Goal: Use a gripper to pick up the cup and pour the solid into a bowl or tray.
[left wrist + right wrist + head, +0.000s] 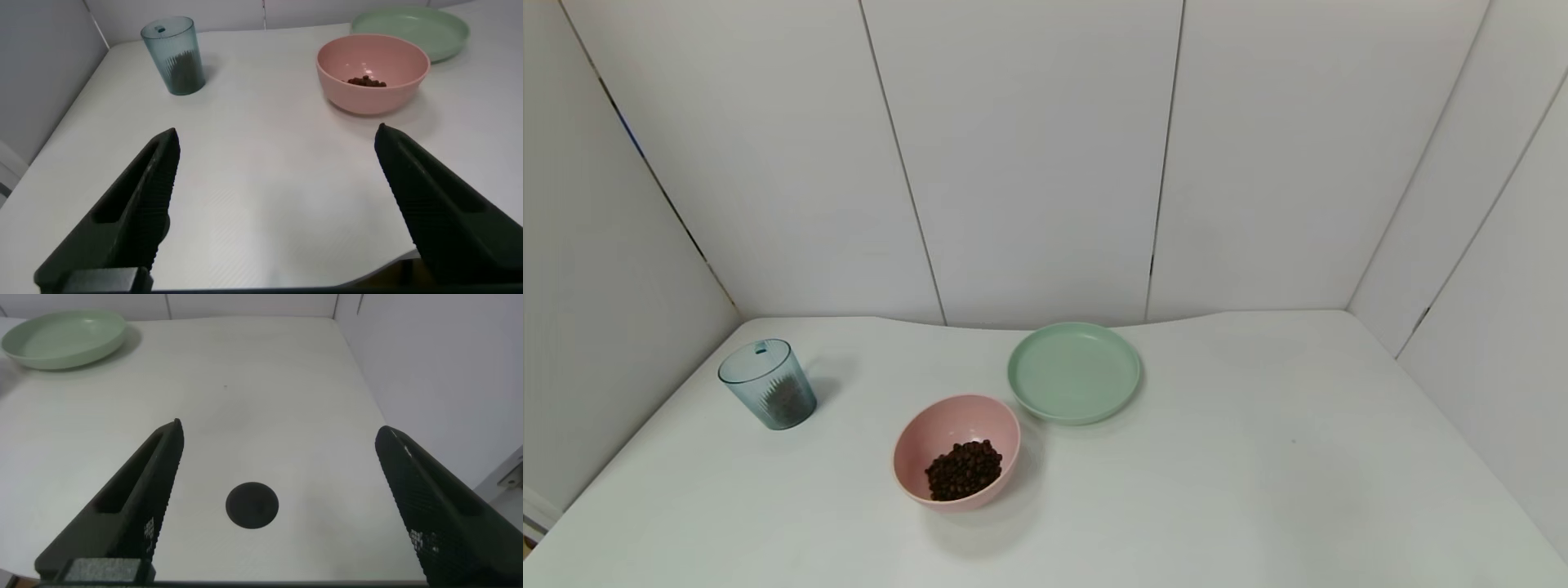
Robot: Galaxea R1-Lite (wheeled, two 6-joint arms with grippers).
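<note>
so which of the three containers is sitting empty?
The green plate, behind the pink bowl. The bowl holds dark beans; the blue cup also shows some inside.

ribbed clear plastic cup point(768, 385), matte pink bowl point(956, 452)

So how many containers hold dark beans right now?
2: the blue cup at the table's left rear, and the pink bowl near the middle. The green plate is empty.

I see the ribbed transparent plastic cup point(768, 385) far left; the round pink bowl point(956, 452) holds dark beans point(964, 469), with the shallow green plate point(1074, 371) just behind-right.
</note>
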